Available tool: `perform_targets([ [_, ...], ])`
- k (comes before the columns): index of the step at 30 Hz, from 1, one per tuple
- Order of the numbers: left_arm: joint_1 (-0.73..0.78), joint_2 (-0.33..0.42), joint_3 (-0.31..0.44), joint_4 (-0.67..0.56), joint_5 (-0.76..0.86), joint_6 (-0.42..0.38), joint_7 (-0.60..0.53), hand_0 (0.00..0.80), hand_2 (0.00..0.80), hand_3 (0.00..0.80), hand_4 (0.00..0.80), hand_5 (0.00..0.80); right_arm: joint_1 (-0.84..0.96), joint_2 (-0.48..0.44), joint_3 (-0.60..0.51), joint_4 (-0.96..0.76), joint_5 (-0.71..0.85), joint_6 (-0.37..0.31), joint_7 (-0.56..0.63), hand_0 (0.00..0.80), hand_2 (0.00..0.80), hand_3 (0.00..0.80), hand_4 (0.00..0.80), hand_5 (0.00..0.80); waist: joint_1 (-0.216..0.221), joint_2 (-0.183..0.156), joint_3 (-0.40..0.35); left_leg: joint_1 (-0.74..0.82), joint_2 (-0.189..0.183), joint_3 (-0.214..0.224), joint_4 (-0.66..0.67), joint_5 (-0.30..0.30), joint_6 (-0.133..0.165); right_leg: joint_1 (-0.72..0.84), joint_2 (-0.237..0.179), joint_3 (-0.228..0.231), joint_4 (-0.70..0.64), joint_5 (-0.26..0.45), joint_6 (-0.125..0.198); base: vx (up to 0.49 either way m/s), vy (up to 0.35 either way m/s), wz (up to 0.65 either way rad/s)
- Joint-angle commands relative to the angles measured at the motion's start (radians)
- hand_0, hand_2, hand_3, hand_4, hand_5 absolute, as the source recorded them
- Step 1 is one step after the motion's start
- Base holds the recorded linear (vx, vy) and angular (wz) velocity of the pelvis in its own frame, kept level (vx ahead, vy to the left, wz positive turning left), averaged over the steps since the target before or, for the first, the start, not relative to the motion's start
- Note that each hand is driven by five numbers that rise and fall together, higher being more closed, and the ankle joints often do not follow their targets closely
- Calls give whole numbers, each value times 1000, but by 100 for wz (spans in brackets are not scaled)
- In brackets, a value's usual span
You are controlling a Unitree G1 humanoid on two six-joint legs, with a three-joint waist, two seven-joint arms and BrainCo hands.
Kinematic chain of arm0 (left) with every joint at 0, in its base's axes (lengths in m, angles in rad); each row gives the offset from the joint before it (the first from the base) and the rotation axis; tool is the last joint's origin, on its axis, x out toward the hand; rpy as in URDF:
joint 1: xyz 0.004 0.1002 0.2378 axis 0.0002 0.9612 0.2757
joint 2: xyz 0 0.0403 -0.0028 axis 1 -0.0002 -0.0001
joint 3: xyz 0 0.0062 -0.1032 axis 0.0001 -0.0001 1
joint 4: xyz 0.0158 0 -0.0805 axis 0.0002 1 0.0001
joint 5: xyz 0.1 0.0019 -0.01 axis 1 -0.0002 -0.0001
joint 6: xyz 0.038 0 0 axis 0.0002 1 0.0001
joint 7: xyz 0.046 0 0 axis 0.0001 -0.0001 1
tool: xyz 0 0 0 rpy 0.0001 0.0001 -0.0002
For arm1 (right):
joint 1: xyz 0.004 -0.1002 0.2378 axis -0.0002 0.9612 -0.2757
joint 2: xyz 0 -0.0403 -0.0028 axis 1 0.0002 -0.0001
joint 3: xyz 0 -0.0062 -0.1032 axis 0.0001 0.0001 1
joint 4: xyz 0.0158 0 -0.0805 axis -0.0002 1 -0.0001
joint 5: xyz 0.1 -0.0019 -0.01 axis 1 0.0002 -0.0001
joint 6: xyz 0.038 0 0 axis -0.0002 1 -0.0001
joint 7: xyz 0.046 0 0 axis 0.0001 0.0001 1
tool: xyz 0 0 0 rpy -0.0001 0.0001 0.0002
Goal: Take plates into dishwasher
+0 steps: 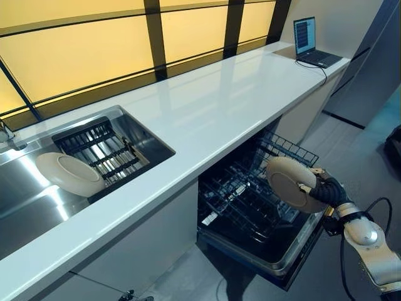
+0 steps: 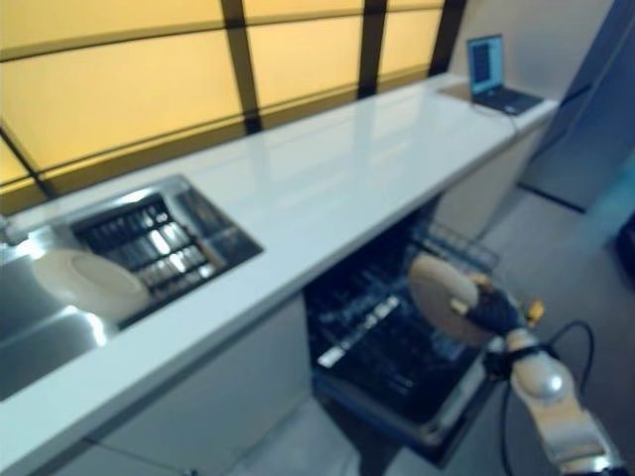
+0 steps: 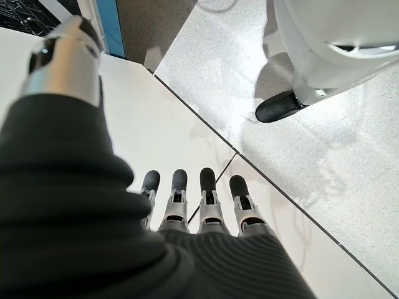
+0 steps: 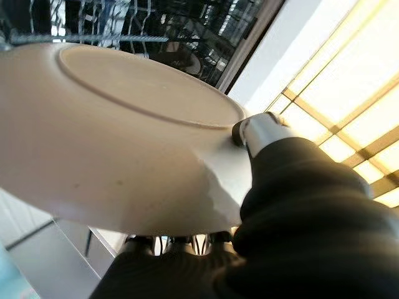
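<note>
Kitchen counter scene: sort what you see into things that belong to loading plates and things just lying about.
Belongs to the job:
- round cream plate pinched in the right hand, over the rack
- second cream plate leaning in the steel sink
- open dishwasher with its black wire rack

Just lying about:
- open laptop at the far end of the white countertop
- left hand, idle, fingers straight over the floor

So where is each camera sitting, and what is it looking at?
Left eye view: on the head, looking down at the countertop, sink and open dishwasher; right hand shows.
Right eye view: beside it, same scene.
Left wrist view: on the left wrist, facing the floor; left hand, fingers straight.
Right wrist view: on the right wrist, facing the held plate.
Shared: both eye views and the right wrist view show that plate.
</note>
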Motion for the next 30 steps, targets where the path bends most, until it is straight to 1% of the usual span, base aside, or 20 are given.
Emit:
perform_targets([
  [1, -35, 15, -32, 12, 29, -19, 11, 0, 0, 0, 0, 0, -15, 34, 16, -71, -29, -66, -69, 800, 800, 800, 800, 800, 26, -39, -46, -122, 39, -32, 25, 56, -1, 15, -57, 17, 130, -83, 30, 0, 0, 0],
  [6, -30, 7, -39, 9, 37, -11, 15, 0, 0, 0, 0, 0, -11, 73, 53, -49, -80, -79, -112, 800, 800, 800, 800, 800, 38, -36, -45, -123, 34, -36, 22, 57, 2, 30, -62, 11, 122, -82, 34, 14, 7, 6],
  [15, -21, 4, -32, 5, 51, -7, 8, 0, 0, 0, 0, 0, -2, 100, 74, -94, -64, -101, -94, 800, 800, 800, 800, 800, 46, -36, -45, -119, 25, -40, 16, 57, 5, 42, -67, 6, 110, -77, 39, 4, 4, 2],
  [21, -24, 3, -34, -2, 53, -4, 5, 0, 0, 0, 0, 0, 9, 112, 104, -107, -71, -75, -84, 800, 800, 800, 800, 800, 51, -37, -48, -121, 24, -41, 11, 61, 3, 47, -70, 1, 102, -73, 42, 0, 0, 0],
  [30, -22, -4, -44, 0, 62, -3, 10, 0, 0, 0, 0, 0, -6, 147, 166, -13, -105, -53, -110, 800, 800, 800, 800, 800, 71, -36, -45, -128, 18, -46, 3, 66, 3, 55, -72, -9, 88, -68, 44, 3, 2, 1],
])
